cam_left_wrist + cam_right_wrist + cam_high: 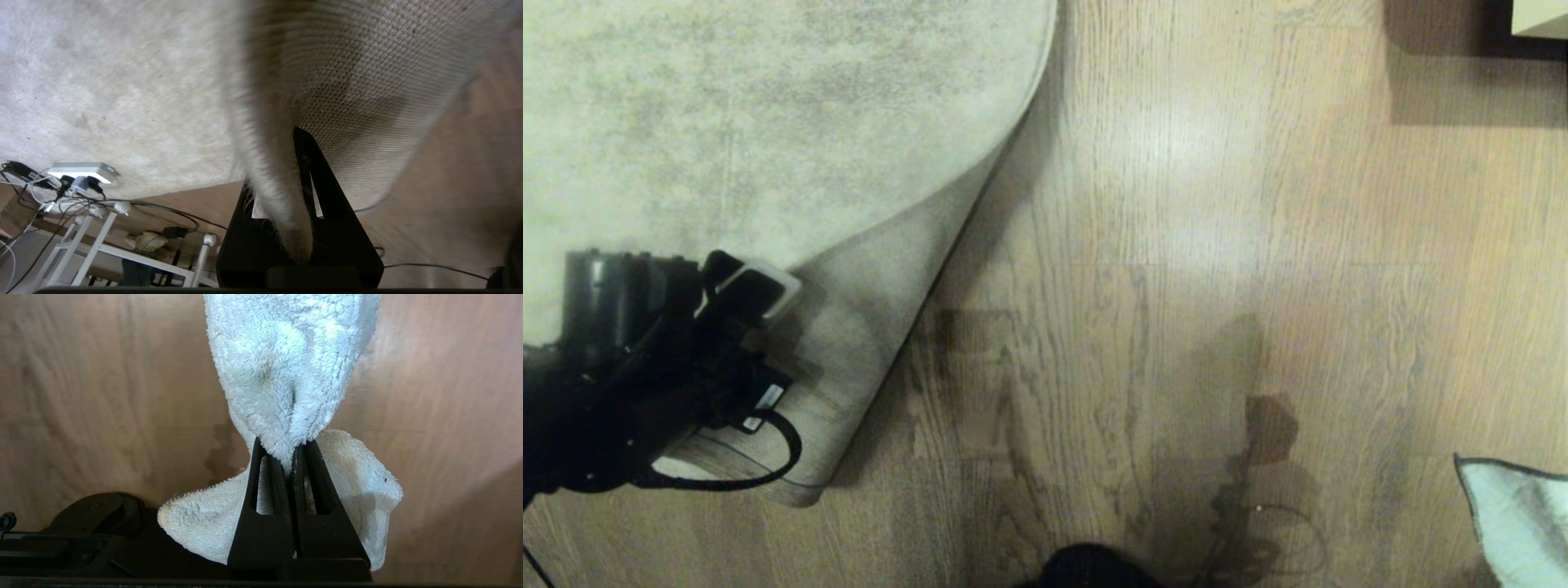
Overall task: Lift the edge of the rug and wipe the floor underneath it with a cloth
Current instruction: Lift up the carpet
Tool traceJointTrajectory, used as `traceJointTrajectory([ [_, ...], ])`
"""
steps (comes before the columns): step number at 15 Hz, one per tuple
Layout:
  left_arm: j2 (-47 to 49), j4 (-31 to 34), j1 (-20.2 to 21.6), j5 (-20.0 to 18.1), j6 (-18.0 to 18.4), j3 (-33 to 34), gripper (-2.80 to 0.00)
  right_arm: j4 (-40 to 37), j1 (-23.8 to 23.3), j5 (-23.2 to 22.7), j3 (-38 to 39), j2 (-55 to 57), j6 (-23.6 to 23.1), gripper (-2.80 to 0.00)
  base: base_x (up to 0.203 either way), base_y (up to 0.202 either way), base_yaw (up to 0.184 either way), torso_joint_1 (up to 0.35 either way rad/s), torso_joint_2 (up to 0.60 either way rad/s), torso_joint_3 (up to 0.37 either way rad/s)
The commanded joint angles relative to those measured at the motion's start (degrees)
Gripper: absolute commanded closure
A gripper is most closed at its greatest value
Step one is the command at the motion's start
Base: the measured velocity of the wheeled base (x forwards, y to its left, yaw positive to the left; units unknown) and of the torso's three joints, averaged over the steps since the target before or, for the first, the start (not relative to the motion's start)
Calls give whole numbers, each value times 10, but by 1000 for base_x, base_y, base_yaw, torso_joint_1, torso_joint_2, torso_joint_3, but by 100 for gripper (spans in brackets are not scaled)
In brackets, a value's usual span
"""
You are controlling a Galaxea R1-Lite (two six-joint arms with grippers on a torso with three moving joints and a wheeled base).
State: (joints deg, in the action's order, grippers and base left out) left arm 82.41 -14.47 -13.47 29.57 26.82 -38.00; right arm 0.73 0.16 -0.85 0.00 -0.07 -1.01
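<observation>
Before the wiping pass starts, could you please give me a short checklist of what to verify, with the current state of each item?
1. Left gripper clamped on the mottled beige-grey rug edge: ok.
2. Edge folded back, ribbed tan underside up: ok.
3. Light brown wood-plank floor beside the fold exposed: ok.
4. Right gripper pinching the pale mint-blue fluffy cloth: ok.
5. Cloth touching the uncovered floor: not ok; it hangs above the floor in the right gripper.
6. Floor dirty: cannot tell.
</observation>
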Motion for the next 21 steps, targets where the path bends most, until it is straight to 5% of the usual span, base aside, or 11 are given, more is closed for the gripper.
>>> traceJointTrajectory([
  [1, 1, 0, 0, 3, 2, 0, 0, 1, 0, 0, 0, 1, 0, 0, 0, 192, -4, -2, -1, 6],
  [9, 0, 0, 0, 4, 2, 6, 0, 1, 0, 0, 0, 1, 0, 0, 0, 180, -3, 2, 4, 5],
  [21, -23, 0, -4, 3, -30, 29, 0, 1, 0, 0, 0, 1, 0, 0, 0, 0, 0, 0, 0, 0],
])
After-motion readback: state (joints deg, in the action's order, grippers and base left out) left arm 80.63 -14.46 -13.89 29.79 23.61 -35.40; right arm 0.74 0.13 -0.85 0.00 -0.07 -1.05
